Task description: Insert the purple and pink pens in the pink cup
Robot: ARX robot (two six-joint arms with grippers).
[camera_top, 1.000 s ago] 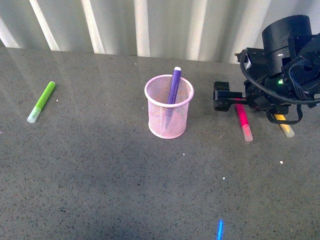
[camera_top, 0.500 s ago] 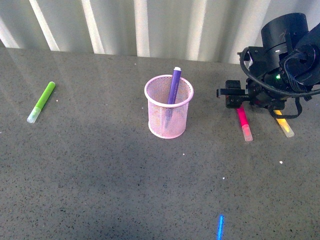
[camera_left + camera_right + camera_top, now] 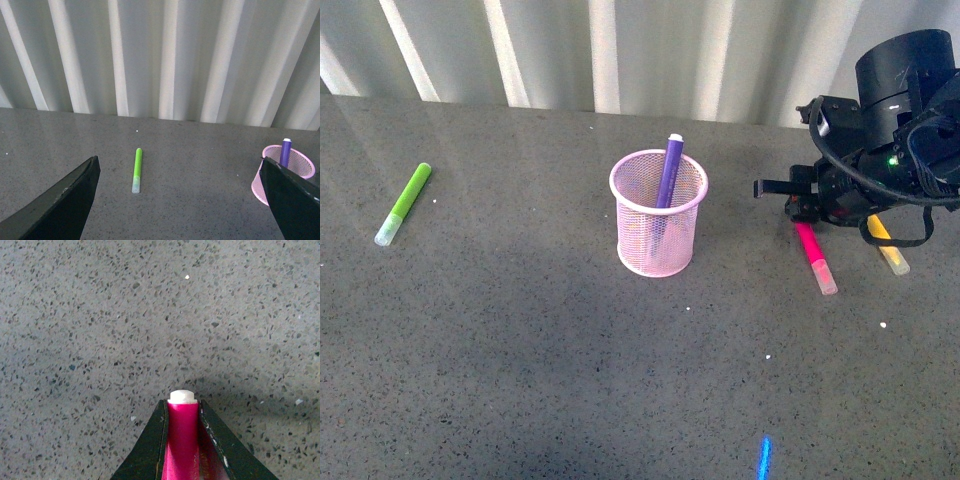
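In the front view you see the purple pen (image 3: 667, 172) standing in the pink cup (image 3: 659, 215). The right gripper (image 3: 807, 208) is on the pink pen (image 3: 816, 258), off to the cup's right. The left wrist view shows you the left gripper (image 3: 179, 170), jaws wide, holding nothing. The right wrist view shows you jaws squeezing the pink pen.
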